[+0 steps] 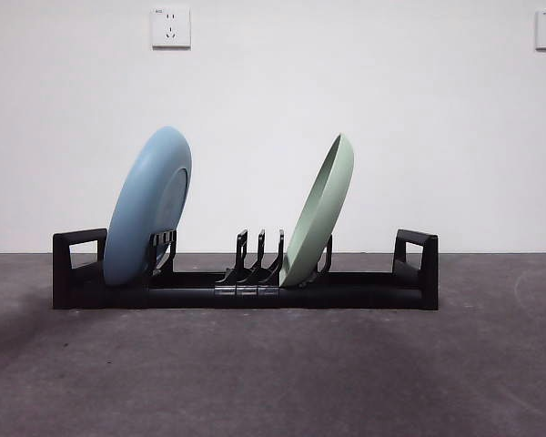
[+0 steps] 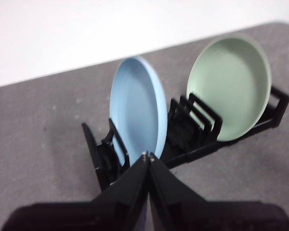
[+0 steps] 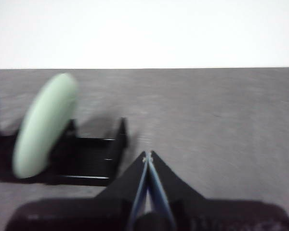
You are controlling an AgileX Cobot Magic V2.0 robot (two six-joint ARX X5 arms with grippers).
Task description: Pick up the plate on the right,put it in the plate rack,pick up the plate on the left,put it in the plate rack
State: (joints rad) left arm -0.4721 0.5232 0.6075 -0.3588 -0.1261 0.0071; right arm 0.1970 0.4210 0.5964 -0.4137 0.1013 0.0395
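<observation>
On the worktop [image 1: 273,373] the rack [image 1: 246,293] lies lengthwise across the front view, a loop handle at each end. Going left to right, the blue plate [image 1: 148,208] stands on edge in the slots just inside the left handle, its top tipped rightward; then come three bare prongs [image 1: 259,253]; then the green plate [image 1: 320,211], also on edge and tipped the same way, its lower rim caught between prongs. Both lean because the curved prongs prop their backs while the rack's base traps their lower rims, so neither can roll or fall flat. With both plates seated, the task looks complete.

The front view shows no arm near the plates, only a dark speck at the top left corner. The wrist views supply the rest: the left pincer [image 2: 148,155] hangs well back from the blue plate, jaws pressed together and holding nothing, and from here both plates show their hollow faces, which the edge-on front view hides. The right pincer [image 3: 147,155], likewise pressed together and empty, sits off the rack's right end with the green plate blurred to one side.
</observation>
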